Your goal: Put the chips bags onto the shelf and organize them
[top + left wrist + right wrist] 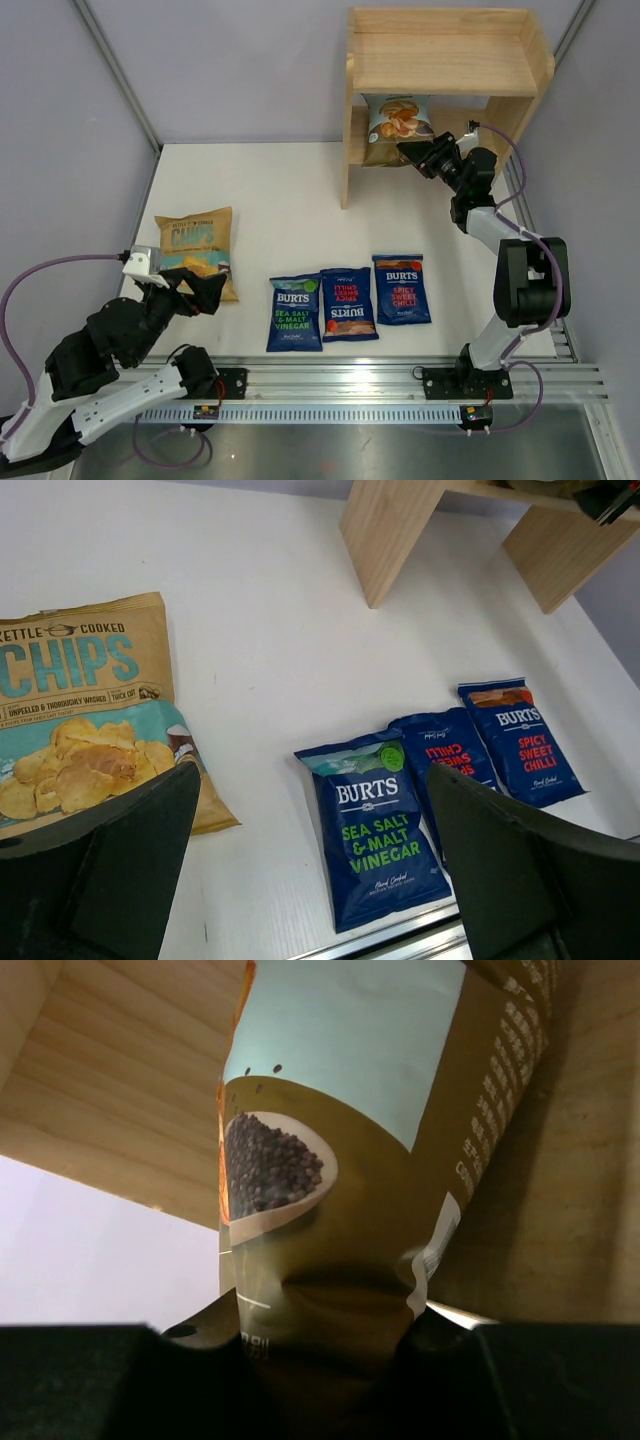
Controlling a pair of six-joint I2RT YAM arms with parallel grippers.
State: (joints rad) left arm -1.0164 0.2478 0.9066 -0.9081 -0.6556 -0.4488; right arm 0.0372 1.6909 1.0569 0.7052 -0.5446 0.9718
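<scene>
Chips bags lie in two places: one inside the shelf [445,60], four out on the white table [290,190] in front of it. The light-blue-and-olive bag [398,125] stands upright on the shelf's lower tier, toward its left side panel. The right gripper [418,153] reaches in under the shelf's top board.

The right wrist view shows the grasp most closely. The two dark fingers [90,1380] are clenched on the bag's creased lower edge. A printed bowl of dark grains faces the lens, with wood close behind and beside it. From above, that grip is partly hidden by the gripper's own body.

The left wrist view gives the print that the top view blurs. The tan-and-teal bag [80,710], well left of the shelf, reads "KETTLE COOKED CHIPS". Three dark-blue BURTS bags lie flat in a row nearer the shelf. They are the Sea Salt & Malt Vinegar bag [375,835], a middle bag [445,755] turned upside down and the Spicy Sweet Chilli bag [520,740].

The left gripper [310,820] hangs released, fingers wide apart, gripping nothing, over the table between the tan-and-teal bag and the row
</scene>
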